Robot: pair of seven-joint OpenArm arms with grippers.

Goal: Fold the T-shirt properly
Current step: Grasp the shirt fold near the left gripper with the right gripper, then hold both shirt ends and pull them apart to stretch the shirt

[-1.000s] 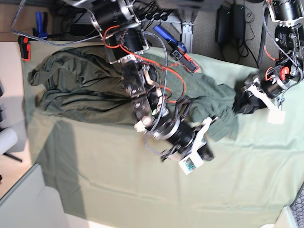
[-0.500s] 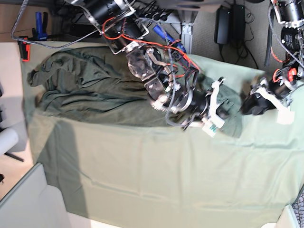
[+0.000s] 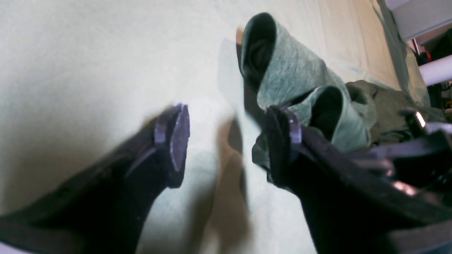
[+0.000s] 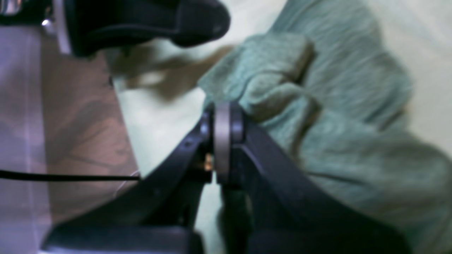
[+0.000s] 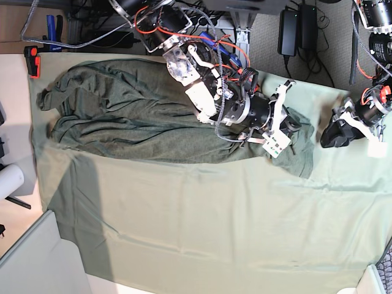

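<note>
Now the right hand point(image 5: 293, 130) is sitting over the T-shirt's point(image 5: 122, 116) end nearest the left arm, having swept there from out over the bare cloth in front of the shirt a second ago, and its fingers are pressed together, with nothing between them. The left hand point(image 3: 226, 141) is hanging with its fingers wide apart and nothing between them, having backed off from the fabric edge. That probably means the T-shirt is being carried by neither arm. The T-shirt is lying rumpled along the far side of the surface point(image 5: 202, 226), on the pale green cloth. Counting up: one T-shirt, one cloth cover, two arms, two hands.
</note>
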